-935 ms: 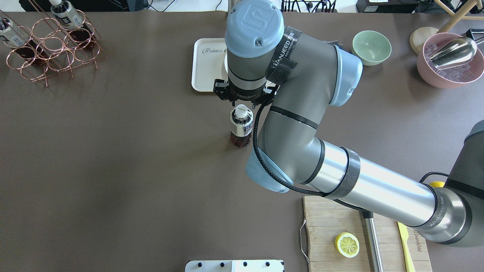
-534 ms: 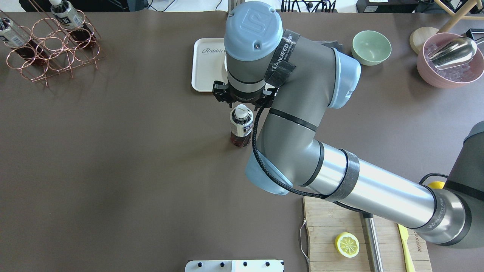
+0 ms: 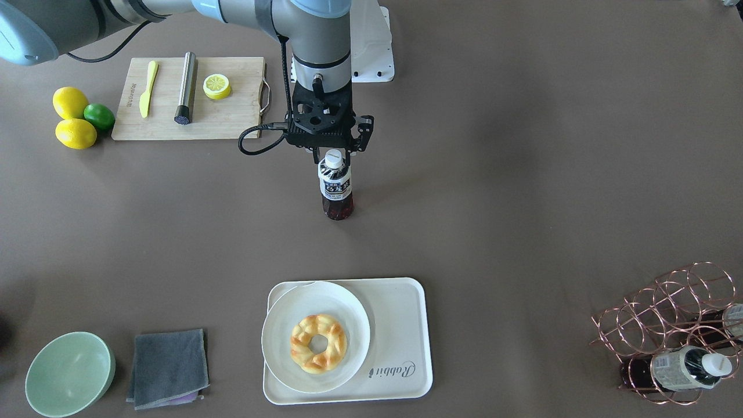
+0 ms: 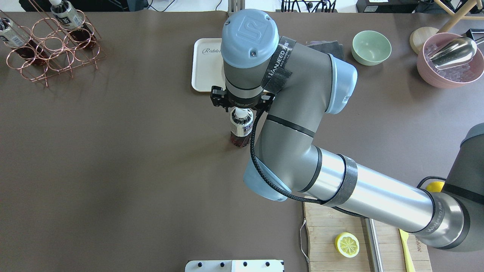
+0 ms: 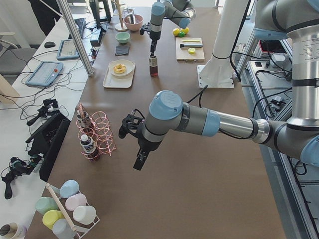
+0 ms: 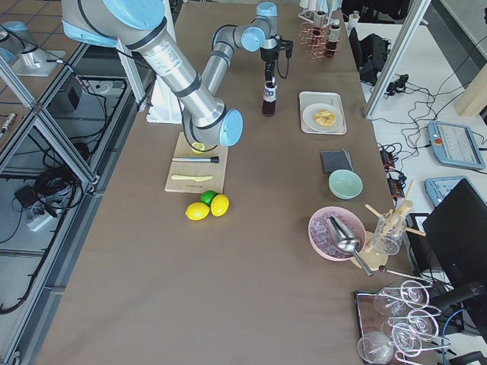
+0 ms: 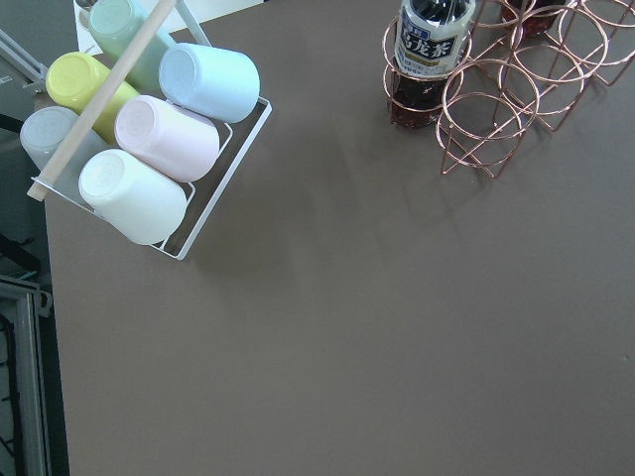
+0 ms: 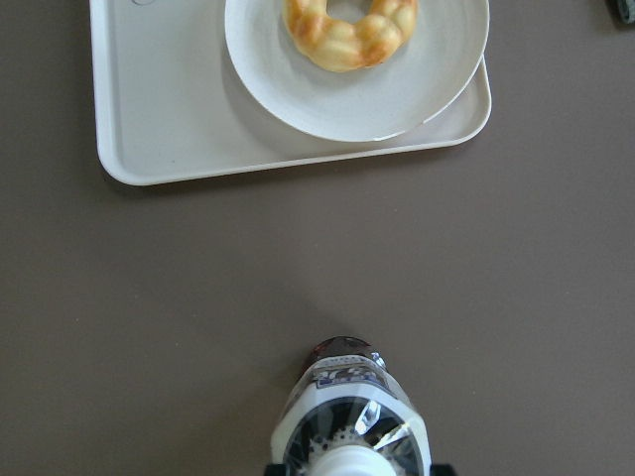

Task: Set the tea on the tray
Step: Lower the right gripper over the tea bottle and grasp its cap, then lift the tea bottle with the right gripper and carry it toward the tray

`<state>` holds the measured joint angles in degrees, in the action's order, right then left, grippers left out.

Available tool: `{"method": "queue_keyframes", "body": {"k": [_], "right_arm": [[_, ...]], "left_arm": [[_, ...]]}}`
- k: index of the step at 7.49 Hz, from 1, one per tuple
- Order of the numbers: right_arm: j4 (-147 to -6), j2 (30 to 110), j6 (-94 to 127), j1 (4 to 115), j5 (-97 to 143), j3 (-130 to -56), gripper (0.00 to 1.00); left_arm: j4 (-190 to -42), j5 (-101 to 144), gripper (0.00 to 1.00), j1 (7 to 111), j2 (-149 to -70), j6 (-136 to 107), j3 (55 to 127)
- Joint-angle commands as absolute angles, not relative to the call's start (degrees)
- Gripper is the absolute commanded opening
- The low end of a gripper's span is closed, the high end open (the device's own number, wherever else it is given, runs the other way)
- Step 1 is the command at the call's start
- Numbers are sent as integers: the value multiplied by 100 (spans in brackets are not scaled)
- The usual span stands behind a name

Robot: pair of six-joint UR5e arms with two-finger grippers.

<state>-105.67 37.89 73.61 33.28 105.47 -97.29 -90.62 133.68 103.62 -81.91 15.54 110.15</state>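
Observation:
The tea bottle (image 3: 335, 188) stands upright on the brown table, white cap up; it also shows in the overhead view (image 4: 241, 130) and at the bottom of the right wrist view (image 8: 349, 421). My right gripper (image 3: 335, 154) is directly above it, open, with a finger on each side of the cap and not closed on it. The cream tray (image 3: 400, 325) marked "Rabbit" lies beyond the bottle (image 4: 204, 71), holding a round white plate (image 3: 278, 354) with a doughnut; its other half (image 8: 169, 109) is bare. My left gripper (image 5: 138, 160) hangs over the table's other end; I cannot tell its state.
A copper wire rack (image 3: 667, 325) holds two more bottles. A wooden cutting board (image 3: 232, 119) carries a lemon half, a steel rod and a yellow knife, with lemons and a lime beside it. A green bowl (image 3: 69, 371) and a grey cloth (image 3: 168, 366) lie beside the tray.
My right gripper has moved only slightly toward the robot and sits over the bottle's cap. The bottle has not moved.

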Motion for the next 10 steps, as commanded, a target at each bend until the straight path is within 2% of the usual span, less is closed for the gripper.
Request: {"method": "queue_keyframes", "body": {"k": [1,3,4,6,7,9,10], "right_arm": [[-10573,3779,7365,3349,10547,-9738,0],[-10765,3727,7348,3558,10608,-9869,0],[-11106,3700,7313,3629,10617,-10183,0],[-11197,3551,7173,3717,10600,-10116,0],[-11189,3298,7033,3796,10582,-9786,0],[-11075,2185,6944,3980,10608,-8235,0],[-10761,1901,6717,4138,10704,-7644,0]], "left_arm": [[-9070,13368,97,10362,-8191,1547,11021],[-9062,13368,97,10362,-8191,1547,11030],[-9062,13368,97,10362,-8191,1547,11022],[-9062,13368,97,10362,-8191,1538,10995],[-9053,13368,97,10362,-8191,1538,10986],[-9044,13359,97,10362,-8209,1538,10978],[-9044,13359,97,10362,-8209,1529,10943]]}}
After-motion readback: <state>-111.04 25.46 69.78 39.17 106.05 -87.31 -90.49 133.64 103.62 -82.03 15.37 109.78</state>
